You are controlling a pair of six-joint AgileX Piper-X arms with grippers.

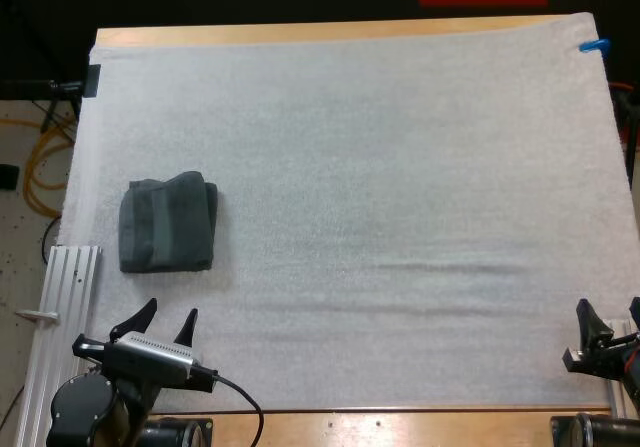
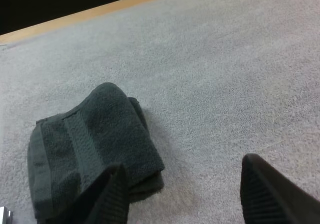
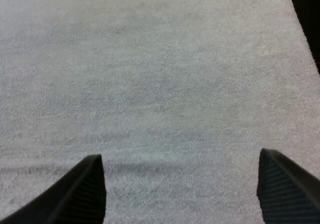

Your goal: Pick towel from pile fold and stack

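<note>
A folded dark grey-green towel (image 1: 167, 223) lies flat on the white mat (image 1: 380, 167) at the left side. My left gripper (image 1: 166, 319) hovers open near the mat's front left corner, just in front of the towel and apart from it. In the left wrist view the towel (image 2: 90, 144) sits just beyond my left fingers (image 2: 112, 196), which stand wide apart. At the right edge near the front my right gripper (image 1: 600, 329) is open over bare mat. Nothing lies between its spread fingers (image 3: 80, 191).
An aluminium rail (image 1: 60, 307) runs along the table's left front edge beside the mat. The wooden table edge (image 1: 330, 33) borders the mat at the far side. A low wrinkle (image 1: 440, 267) crosses the mat right of centre.
</note>
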